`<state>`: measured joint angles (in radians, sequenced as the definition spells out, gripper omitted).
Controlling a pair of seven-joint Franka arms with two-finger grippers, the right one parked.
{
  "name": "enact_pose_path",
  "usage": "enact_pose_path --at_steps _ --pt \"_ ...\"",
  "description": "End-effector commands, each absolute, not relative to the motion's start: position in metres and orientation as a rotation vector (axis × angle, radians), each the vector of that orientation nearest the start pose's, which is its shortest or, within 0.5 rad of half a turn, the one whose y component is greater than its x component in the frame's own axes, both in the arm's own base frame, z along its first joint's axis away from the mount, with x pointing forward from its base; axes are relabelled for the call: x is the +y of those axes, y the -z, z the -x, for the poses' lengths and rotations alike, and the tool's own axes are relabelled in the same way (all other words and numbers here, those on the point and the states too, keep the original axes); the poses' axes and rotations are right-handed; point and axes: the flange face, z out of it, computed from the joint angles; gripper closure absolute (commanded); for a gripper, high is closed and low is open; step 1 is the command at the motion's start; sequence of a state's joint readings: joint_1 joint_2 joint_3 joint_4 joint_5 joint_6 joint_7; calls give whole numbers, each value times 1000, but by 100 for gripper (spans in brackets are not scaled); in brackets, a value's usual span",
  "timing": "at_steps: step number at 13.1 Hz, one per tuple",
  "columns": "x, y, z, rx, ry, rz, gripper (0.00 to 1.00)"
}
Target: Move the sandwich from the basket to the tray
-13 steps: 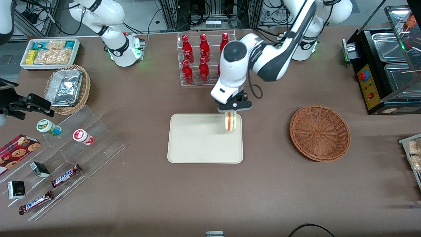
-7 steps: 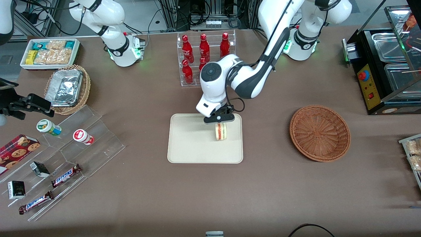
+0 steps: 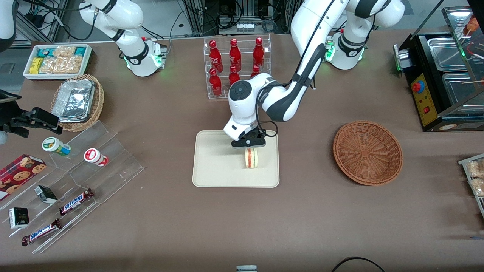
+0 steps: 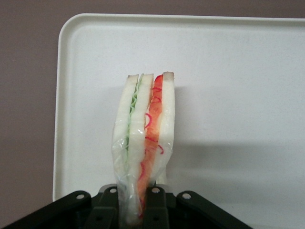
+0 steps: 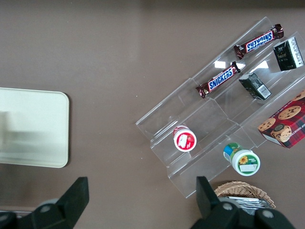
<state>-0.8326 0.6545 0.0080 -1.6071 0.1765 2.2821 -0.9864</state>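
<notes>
Lowered since the earlier frame, the sandwich [image 3: 252, 158] is held pinched in the tool [image 3: 248, 144], hanging directly beneath it, upright, close above the tray [image 3: 211, 166], well apart from the basket [image 3: 367, 152].

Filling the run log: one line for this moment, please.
phase: placing | gripper: over tray, shut on sandwich | basket: holds no sandwich

Clear rack of red soda bottles [image 3: 235, 66] stands farthest from the front cam. Toward parked arm's end: white tray of snack pkts [image 3: 57, 60], tan wicker basket w/ foil container [image 3: 77, 102], acrylic step shelf [image 3: 81, 177] w/ two Snickers bars [image 5: 240, 59], two small cups [image 5: 185, 140], cookie box [image 3: 19, 170]. Black warmer cabinet [image 3: 442, 81] at working arm's end.
</notes>
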Motion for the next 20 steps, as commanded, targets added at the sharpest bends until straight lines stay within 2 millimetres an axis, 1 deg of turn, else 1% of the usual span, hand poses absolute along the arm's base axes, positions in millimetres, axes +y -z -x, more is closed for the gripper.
enact_pose_path --at_steps 1,3,4,5,6,7,8,9,10,11,12,14,15,16,17,18,19,20 --pt "-513 -237 -479 -92 236 3054 96" --pt "-512 -233 -480 -84 243 3048 91" --pt "-512 -233 -480 -82 244 3047 73" --pt "-512 -233 -480 -78 246 3047 34" --pt "-512 -234 -481 -83 246 3048 3" --pt "-511 -238 -482 -86 248 3049 0" --pt "-509 -244 -486 -97 254 3050 0" --pt "-509 -255 -487 -100 266 3056 0" --pt "-507 -271 -488 -117 272 3058 0" --pt "-502 -297 -489 -142 270 3056 0" --pt "-492 -334 -492 -176 263 3045 0" --pt "-448 -408 -510 -296 267 3049 0" --pt "-434 -442 -510 -340 269 3068 0" --pt "-414 -469 -512 -394 253 3058 0" --pt "-396 -492 -512 -428 247 3047 0" --pt "-378 -509 -511 -454 233 3032 0" --pt "-354 -524 -514 -454 210 3016 0" --pt "-334 -537 -515 -418 189 3007 0"
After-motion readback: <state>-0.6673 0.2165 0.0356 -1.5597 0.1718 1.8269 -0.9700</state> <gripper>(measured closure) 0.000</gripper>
